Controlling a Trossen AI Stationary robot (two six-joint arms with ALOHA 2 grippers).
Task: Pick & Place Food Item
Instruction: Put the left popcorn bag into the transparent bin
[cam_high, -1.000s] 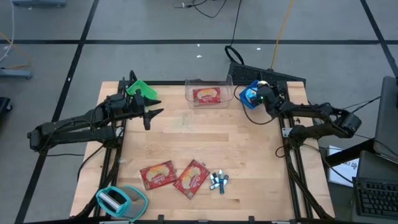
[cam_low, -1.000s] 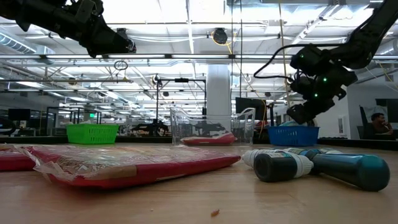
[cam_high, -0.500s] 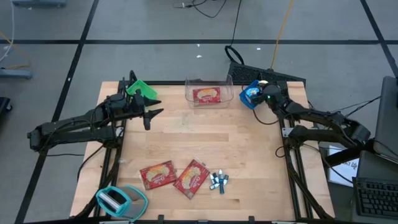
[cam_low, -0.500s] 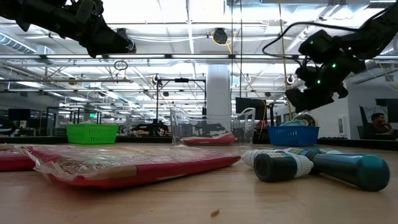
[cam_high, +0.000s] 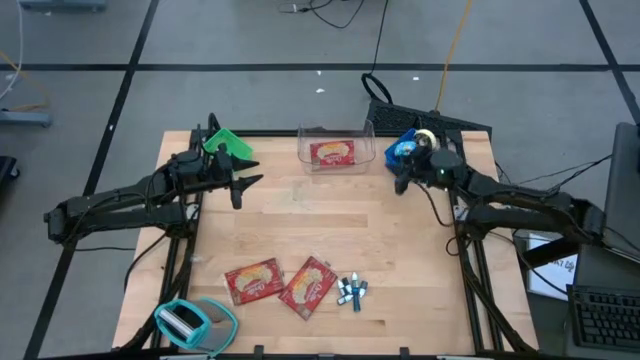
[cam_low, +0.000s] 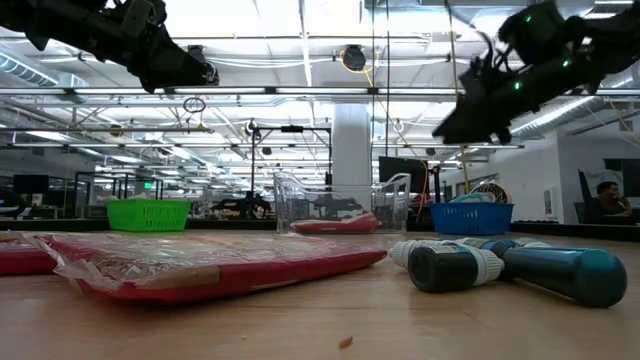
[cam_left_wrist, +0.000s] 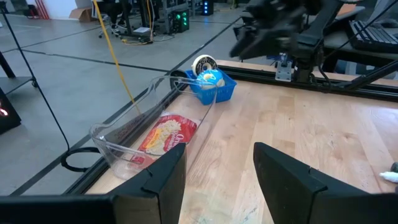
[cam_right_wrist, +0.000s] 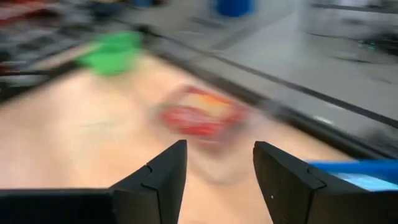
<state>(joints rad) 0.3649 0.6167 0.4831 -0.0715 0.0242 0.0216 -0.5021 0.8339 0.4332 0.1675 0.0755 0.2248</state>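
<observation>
Two red food packets (cam_high: 252, 280) (cam_high: 308, 286) lie flat on the wooden table near its front edge. A third red packet (cam_high: 332, 153) lies inside the clear container (cam_high: 301, 146) at the far edge. My left gripper (cam_high: 250, 178) hangs open above the table's left part, pointing toward the container (cam_left_wrist: 124, 146). My right gripper (cam_high: 397, 182) is raised beside the blue basket (cam_high: 403, 152), open, with nothing between its fingers (cam_right_wrist: 158, 171). It points toward the packet in the container (cam_right_wrist: 202, 115).
A green basket (cam_high: 225, 142) stands at the far left corner. The blue basket holds a roll of tape and a blue object (cam_left_wrist: 210, 78). Several small blue-capped bottles (cam_high: 352, 291) lie beside the packets. A teal tape dispenser (cam_high: 195, 322) sits at the near left edge.
My right gripper has risen from over the blue basket and swung toward the table's near and left side. It has tipped from pointing steeply down to nearly level. Nothing on the table has moved.
</observation>
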